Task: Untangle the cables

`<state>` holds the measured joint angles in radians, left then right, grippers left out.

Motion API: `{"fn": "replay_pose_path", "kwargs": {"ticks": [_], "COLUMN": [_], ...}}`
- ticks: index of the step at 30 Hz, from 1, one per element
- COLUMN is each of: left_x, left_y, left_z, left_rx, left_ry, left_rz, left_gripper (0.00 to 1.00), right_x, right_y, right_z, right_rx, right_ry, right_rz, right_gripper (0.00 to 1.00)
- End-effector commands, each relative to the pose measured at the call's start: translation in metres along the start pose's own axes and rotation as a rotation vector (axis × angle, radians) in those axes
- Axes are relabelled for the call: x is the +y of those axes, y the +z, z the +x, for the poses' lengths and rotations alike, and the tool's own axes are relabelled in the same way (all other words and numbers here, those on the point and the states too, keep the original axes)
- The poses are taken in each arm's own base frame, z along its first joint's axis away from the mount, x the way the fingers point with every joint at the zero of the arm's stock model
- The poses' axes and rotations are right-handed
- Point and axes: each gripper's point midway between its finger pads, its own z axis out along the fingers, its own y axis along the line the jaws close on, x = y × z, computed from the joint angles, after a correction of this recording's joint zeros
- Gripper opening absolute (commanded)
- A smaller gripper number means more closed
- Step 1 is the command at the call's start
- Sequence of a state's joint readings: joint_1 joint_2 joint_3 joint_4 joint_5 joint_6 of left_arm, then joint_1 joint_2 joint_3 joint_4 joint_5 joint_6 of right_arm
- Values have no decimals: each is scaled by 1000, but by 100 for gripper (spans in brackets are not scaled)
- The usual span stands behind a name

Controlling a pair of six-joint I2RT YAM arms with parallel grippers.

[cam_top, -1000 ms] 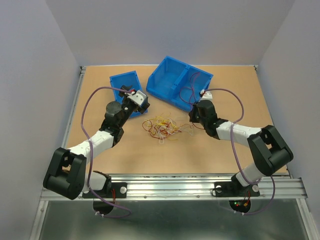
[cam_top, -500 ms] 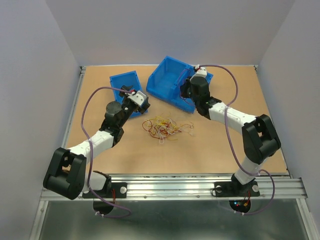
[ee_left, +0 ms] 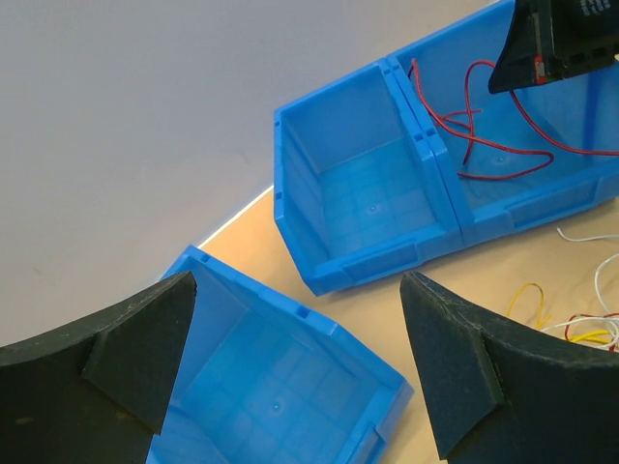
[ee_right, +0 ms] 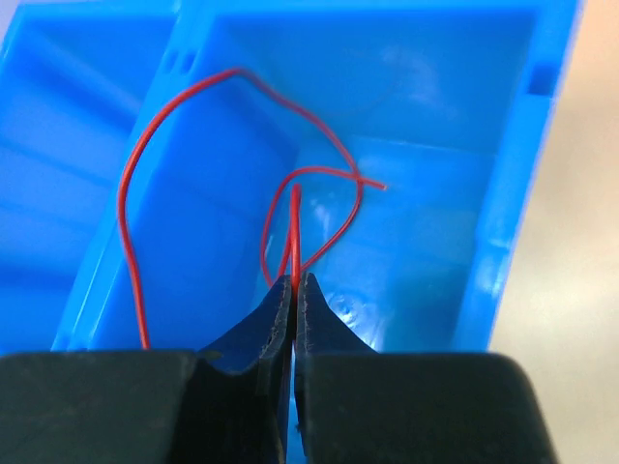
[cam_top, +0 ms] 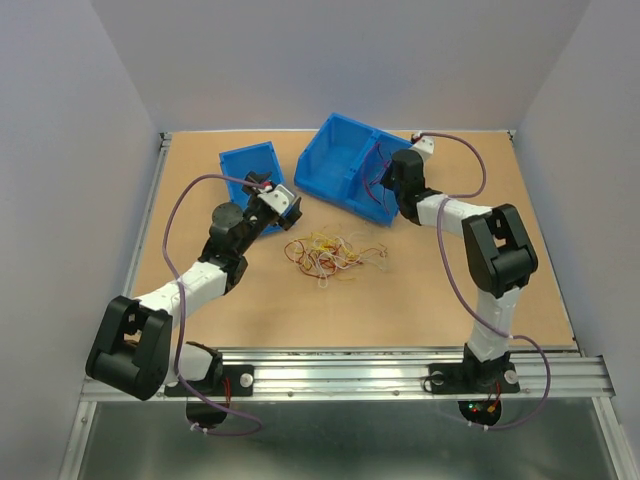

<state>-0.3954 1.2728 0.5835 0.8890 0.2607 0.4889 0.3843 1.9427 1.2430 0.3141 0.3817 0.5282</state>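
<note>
A tangle of thin yellow, red and white cables (cam_top: 335,255) lies on the table between the arms; its edge shows in the left wrist view (ee_left: 580,324). My right gripper (ee_right: 293,280) is shut on a red cable (ee_right: 295,217) inside the right compartment of the large blue bin (ee_right: 503,242). That cable loops over the compartment floor (ee_left: 474,126). From above, the right gripper (cam_top: 385,182) reaches into that compartment. My left gripper (ee_left: 298,285) stands open and empty above the small blue bin (ee_left: 271,387), left of the pile (cam_top: 280,200).
The large two-compartment bin (cam_top: 340,160) sits at the back centre; its left compartment (ee_left: 368,193) holds nothing. The small bin (cam_top: 245,165) stands to its left, tilted. Grey walls close in the table on three sides.
The right arm has swung from beside the pile up and back over the large bin's right compartment, its jaws staying shut. The left arm has not moved.
</note>
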Motion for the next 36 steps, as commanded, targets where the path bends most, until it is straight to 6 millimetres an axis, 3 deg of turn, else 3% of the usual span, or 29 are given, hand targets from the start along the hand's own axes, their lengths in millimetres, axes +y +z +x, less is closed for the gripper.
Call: {"fn": "replay_pose_path", "kwargs": {"ticks": [1, 6, 10, 13, 16, 17, 18, 20, 23, 24, 27, 28, 32, 33, 35, 36], "left_x": [10, 11, 10, 9, 7, 6, 5, 4, -1, -7, -10, -11, -7, 4, 17, 26], "left_y": [5, 7, 4, 2, 3, 4, 4, 3, -4, -5, -12, -12, -22, -27, -41, -48], "left_z": [-28, -19, -24, -29, -29, -29, -29, -27, -36, -44, -50, -52, -60, -73, -74, -75], "left_rx": [-70, -32, -45, -53, -53, -53, -53, -43, -54, -75, -95, -106, -131, -183, -210, -214], "left_ry": [3, -1, 16, 13, 11, 11, 14, 41, 86, 92, 108, 109, 101, 93, 73, 65], "left_rz": [-10, -20, -17, -20, -17, -14, -12, -23, -58, -56, -69, -58, -85, -140, -230, -281], "left_gripper": [99, 99, 99, 99, 99, 99, 99, 99, 99, 99, 99, 99, 99, 99, 99, 99], "right_x": [7, 7, 8, 13, 16, 14, 16, 21, 40, 48, 60, 62, 61, 60, 54, 53], "right_y": [18, 32, 27, 17, 6, -1, -5, -13, -34, -48, -75, -94, -139, -147, -167, -173], "right_z": [-14, -1, -14, -31, -41, -46, -48, -53, -64, -76, -79, -80, -56, -54, -34, -28], "right_rx": [-50, -26, -58, -82, -101, -112, -118, -125, -108, -121, -104, -101, -7, 15, 82, 100], "right_ry": [35, 6, -16, -44, -70, -75, -89, -92, -108, -104, -103, -90, 69, 154, 181, 177], "right_rz": [-27, -20, -14, -34, -39, -40, -44, -74, -179, -214, -296, -331, -442, -446, -487, -510], "right_gripper": [2, 2, 6, 13, 30, 42, 43, 57, 64, 65, 69, 70, 75, 82, 95, 96]}}
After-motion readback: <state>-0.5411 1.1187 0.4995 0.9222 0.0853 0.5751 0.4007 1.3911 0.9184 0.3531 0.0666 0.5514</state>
